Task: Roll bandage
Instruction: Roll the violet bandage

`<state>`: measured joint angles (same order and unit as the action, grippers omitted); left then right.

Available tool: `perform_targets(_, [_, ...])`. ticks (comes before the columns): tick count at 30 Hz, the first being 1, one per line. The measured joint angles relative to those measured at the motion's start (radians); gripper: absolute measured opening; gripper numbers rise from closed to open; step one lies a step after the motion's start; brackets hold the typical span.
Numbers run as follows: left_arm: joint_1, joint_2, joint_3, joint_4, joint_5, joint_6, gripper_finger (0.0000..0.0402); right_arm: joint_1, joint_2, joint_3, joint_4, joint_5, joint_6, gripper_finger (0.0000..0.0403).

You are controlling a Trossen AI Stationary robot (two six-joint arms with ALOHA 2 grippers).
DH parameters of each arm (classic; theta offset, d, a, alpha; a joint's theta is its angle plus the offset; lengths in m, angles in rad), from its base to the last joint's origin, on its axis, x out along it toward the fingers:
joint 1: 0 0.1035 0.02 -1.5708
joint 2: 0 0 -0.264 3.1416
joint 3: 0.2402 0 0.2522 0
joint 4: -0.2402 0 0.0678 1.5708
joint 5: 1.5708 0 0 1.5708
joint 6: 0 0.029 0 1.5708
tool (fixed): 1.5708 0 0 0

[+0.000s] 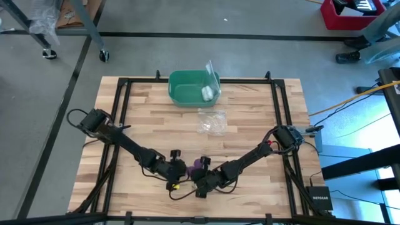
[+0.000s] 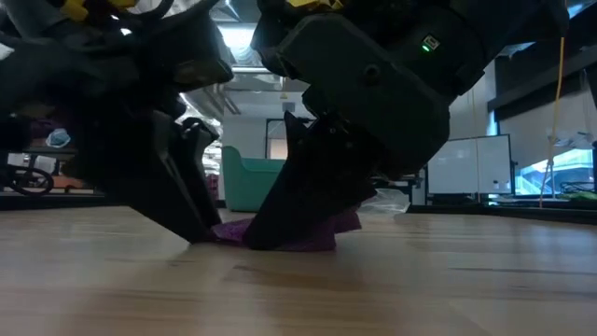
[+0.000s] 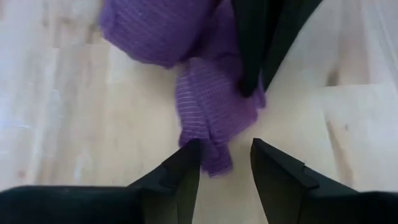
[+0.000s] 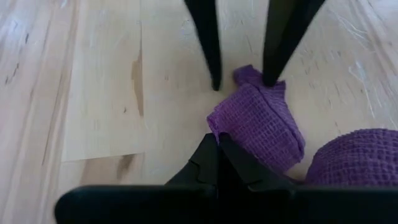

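Bandage (image 1: pixel 197 165) lies on the wooden surface (image 1: pixel 250 125) at the near edge, centre, partly rolled with a loose tail. My left gripper (image 3: pixel 225 163) is down at the tail end, fingers apart, tail lying between them. My right gripper (image 4: pixel 217 152) has fingers together, pressing the bandage just beside the roll. Green bin (image 1: pixel 187 87) at far side, clear bag (image 1: pixel 212 122) near it
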<state>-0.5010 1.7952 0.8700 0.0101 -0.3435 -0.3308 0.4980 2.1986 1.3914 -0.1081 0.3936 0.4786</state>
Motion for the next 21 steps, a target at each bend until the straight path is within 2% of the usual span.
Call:
perform_targets(6, [0.004,0.006,0.000,0.005,-0.026,0.023,0.0120,0.000,0.000,0.000,0.001,0.000,0.000,0.0005])
perform_targets(14, [0.008,-0.098,0.054,-0.089,-0.025,0.082,0.0107,0.000,0.000,0.000,0.002,-0.003,0.013,0.0005])
perform_targets(21, [0.014,-0.026,0.050,-0.077,-0.016,0.090,0.0097,0.000,0.000,0.000,0.002,-0.009,0.014,0.0005])
